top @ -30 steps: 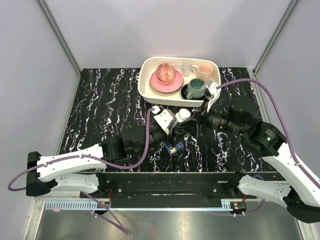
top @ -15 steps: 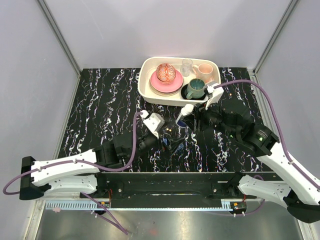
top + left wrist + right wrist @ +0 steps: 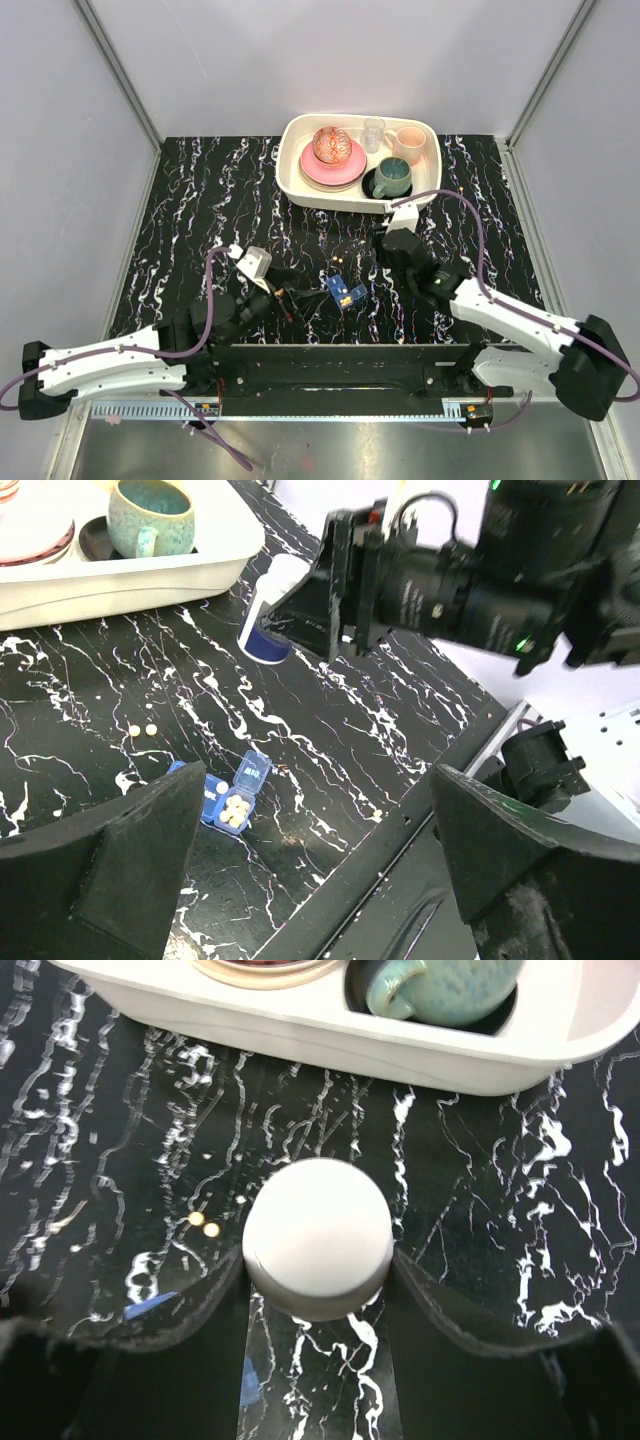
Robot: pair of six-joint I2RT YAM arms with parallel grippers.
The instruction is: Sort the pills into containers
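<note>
My left hand [image 3: 320, 778] hangs low over the bench [image 3: 200, 200], fingers [image 3: 110, 865] spread wide, nothing between them. It is fully released. The pill box [image 3: 225, 800] lies flat on the bench just ahead of that hand, clear of both fingers. In the wrist view it sits a little toward the left finger. One lid stands open, and I can see pale pills in that compartment. From above, the box sits just to the right of the left hand, apart from it.

Two loose pills [image 3: 142, 729] lie side by side on the bench past the box, on the tray's side, near the box but not touching it.

Over to my right hand [image 3: 317, 1265]: it is clamped on the white bottle [image 3: 317, 1222], a finger on each flank, the bottle's round white end facing the wrist camera. From the left wrist the bottle looks tilted, with a blue band at its lower end. I cannot tell whether it touches the bench. The two loose pills sit just left of the bottle in the right wrist view. Only a sliver of the blue box shows there, at the left finger. Beyond the bottle stands the white tray [image 3: 400, 1055] with the teal mug [image 3: 440, 985] in it.
</note>
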